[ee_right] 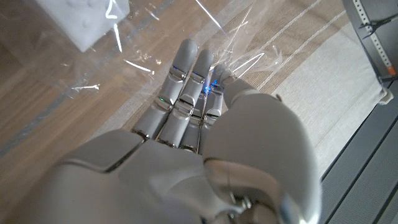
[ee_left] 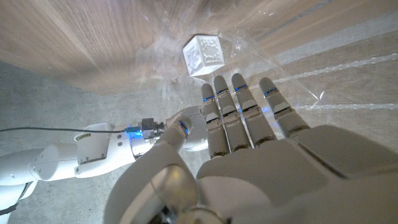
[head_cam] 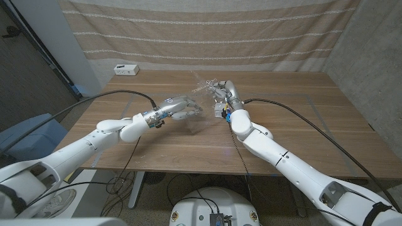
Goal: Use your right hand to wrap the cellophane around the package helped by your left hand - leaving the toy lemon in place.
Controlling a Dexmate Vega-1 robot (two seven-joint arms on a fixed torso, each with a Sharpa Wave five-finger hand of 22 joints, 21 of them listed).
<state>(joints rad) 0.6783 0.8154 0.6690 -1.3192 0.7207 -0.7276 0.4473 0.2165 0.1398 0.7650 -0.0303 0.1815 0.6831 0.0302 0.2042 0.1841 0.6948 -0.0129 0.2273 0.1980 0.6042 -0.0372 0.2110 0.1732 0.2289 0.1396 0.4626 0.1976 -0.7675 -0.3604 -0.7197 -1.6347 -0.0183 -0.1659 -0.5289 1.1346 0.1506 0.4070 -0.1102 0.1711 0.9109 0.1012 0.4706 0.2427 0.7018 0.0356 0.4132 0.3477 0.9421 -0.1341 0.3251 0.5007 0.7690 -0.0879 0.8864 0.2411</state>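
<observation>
Pinching cellophane (ee_right: 239, 53) — right hand (ee_right: 205, 124); left hand (ee_left: 249, 137) fingers straight, together, empty.

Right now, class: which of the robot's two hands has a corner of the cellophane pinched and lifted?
The right hand. Its fingertips pinch a bunched edge of the cellophane, raised off the table, while the left hand reaches, fingers extended, towards the white package.

Lab: bare wooden table (head_cam: 188, 141), curtain (head_cam: 207, 31), cables (head_cam: 326, 135)
</observation>
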